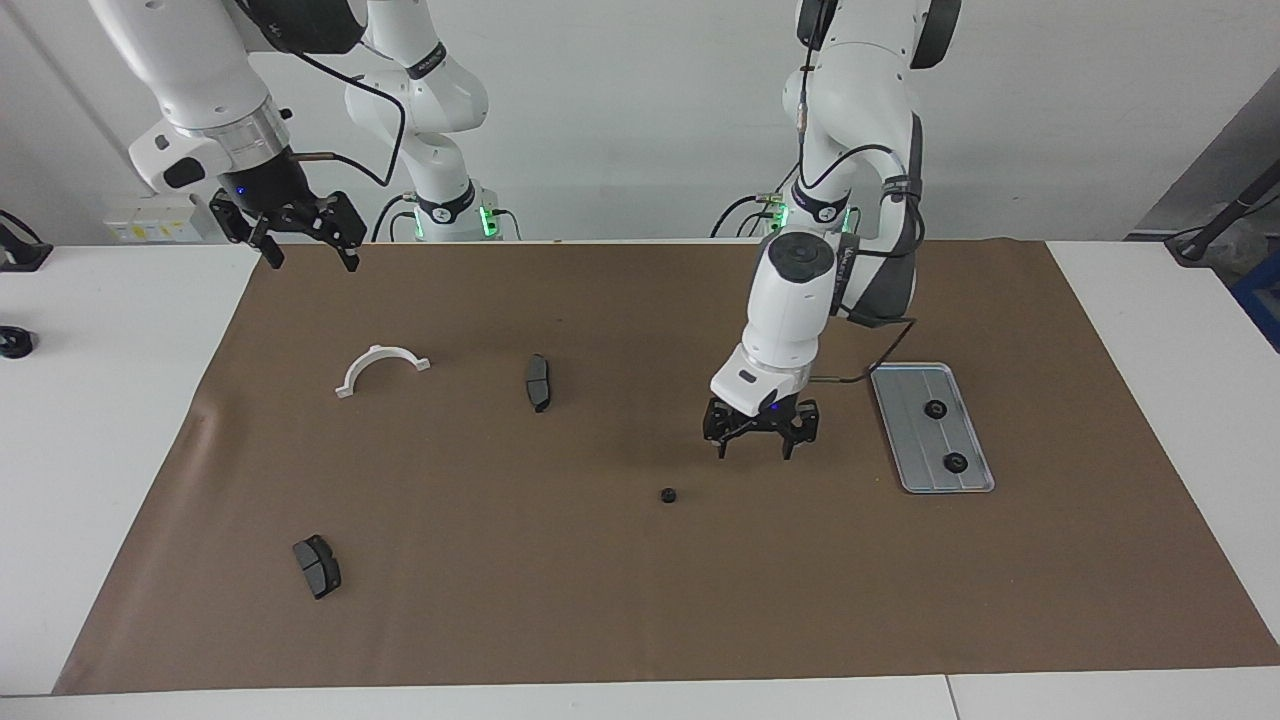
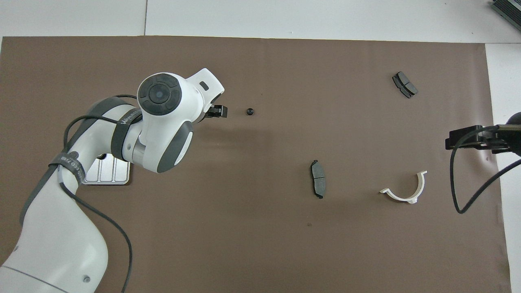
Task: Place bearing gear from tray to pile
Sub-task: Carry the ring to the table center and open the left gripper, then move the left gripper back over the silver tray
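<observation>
- The bearing gear is lying on the mat, apart from the left end effector, which is hanging released, empty, between gear and tray.
- The right end effector is waiting released, over the mat's edge.

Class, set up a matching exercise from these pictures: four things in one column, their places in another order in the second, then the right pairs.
Things
1. loose bearing gear
2. two bearing gears
3. white half-ring bracket
4. left gripper

Places
A. on the tray
B. over bare mat, open
C. toward the right arm's end
D. alone on the mat, mid-table

Pairs: 1-D, 2-A, 3-C, 4-B
</observation>
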You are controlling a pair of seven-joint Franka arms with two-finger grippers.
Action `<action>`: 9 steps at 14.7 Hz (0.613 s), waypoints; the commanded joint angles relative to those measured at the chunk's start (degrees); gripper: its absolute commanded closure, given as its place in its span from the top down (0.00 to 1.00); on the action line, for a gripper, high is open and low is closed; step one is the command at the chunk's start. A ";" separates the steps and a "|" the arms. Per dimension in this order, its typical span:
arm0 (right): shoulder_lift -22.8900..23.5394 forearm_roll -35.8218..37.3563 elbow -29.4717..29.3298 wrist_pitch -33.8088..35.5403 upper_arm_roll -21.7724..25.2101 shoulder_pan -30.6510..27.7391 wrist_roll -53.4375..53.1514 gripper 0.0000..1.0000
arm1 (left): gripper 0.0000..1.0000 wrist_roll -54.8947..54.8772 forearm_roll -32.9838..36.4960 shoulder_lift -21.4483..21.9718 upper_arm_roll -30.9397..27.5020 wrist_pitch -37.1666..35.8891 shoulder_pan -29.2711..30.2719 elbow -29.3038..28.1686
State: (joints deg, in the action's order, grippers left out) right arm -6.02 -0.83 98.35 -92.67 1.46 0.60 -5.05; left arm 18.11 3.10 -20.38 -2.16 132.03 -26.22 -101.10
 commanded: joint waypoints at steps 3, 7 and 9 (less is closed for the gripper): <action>0.04 0.04 -0.43 0.39 -0.40 -0.25 -0.31 1.00 | 1.00 -8.76 0.85 10.44 0.49 -5.36 7.57 -10.60; 0.04 0.04 -0.35 0.39 -0.40 -0.25 -0.31 1.00 | 1.00 -16.95 -0.11 11.50 0.67 -6.80 15.30 -12.00; 0.04 0.04 -0.43 0.39 -0.40 -0.25 -0.31 1.00 | 1.00 -19.50 -1.43 11.85 0.67 -3.47 18.30 -14.11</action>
State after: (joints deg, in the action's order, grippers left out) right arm -6.02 -0.83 98.35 -92.67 1.46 0.60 -5.05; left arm 1.24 2.91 -10.30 -2.30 125.39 -10.67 -111.33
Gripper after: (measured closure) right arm 0.000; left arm 0.000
